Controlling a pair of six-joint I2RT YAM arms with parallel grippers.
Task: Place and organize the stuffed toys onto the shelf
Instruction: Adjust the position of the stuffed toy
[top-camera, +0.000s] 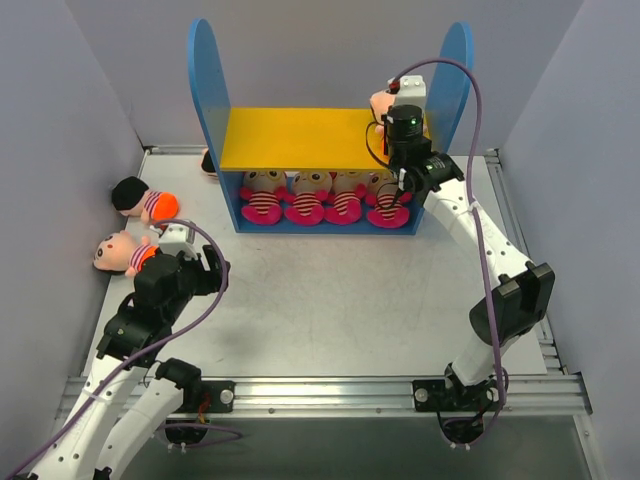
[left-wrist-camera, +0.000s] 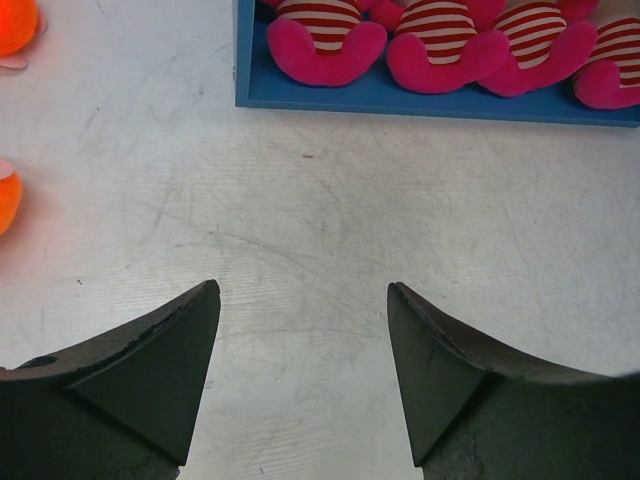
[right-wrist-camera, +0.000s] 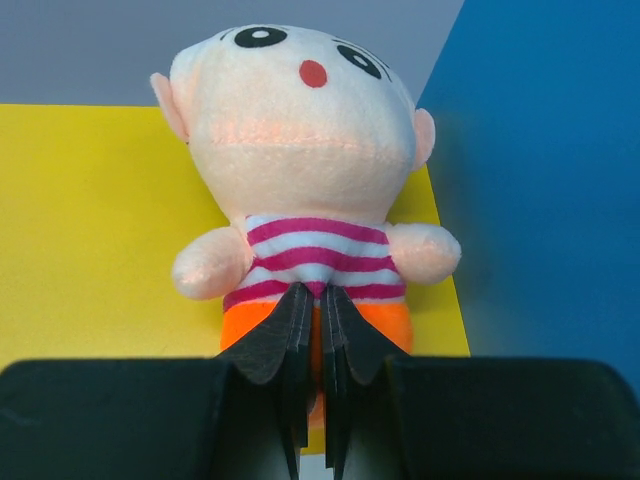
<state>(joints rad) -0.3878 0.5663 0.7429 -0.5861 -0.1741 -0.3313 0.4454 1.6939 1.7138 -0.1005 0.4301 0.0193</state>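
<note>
From above: scuffed pale grey table (top-camera: 330, 300), boxed in by plain lavender-grey walls (top-camera: 60, 90), with a metal rail (top-camera: 330, 390) along the bottom edge. At upper centre, the shelf (top-camera: 300, 138): tall blue round-topped sides, yellow upper board, blue base. On its lower level, side by side, four magenta toys (top-camera: 305, 205) with pink-white striped bodies. At the left of the frame, lying on the table, two more with orange bottoms: a dark-headed one (top-camera: 143, 201) and, just below it, a peach-faced one (top-camera: 120, 252). At the upper right end of the yellow board, a peach-headed toy (top-camera: 381, 102), half hidden under the right wrist. At lower left, the left gripper (top-camera: 213, 268), near the peach-faced one.

Left wrist: scratched bare table between dark fingers (left-wrist-camera: 150, 380) spread wide, holding nothing. Along the top edge, the blue base with magenta legs and striped bellies; orange scraps at the far left.

Right wrist: peach-headed toy filling the centre, on the yellow board, blue side panel just to its right. Big round head, black oval eyes, red dot mouth, magenta-white striped shirt, orange bottom. At lower centre, right gripper (right-wrist-camera: 313, 300) pinched tight on that orange bottom.
</note>
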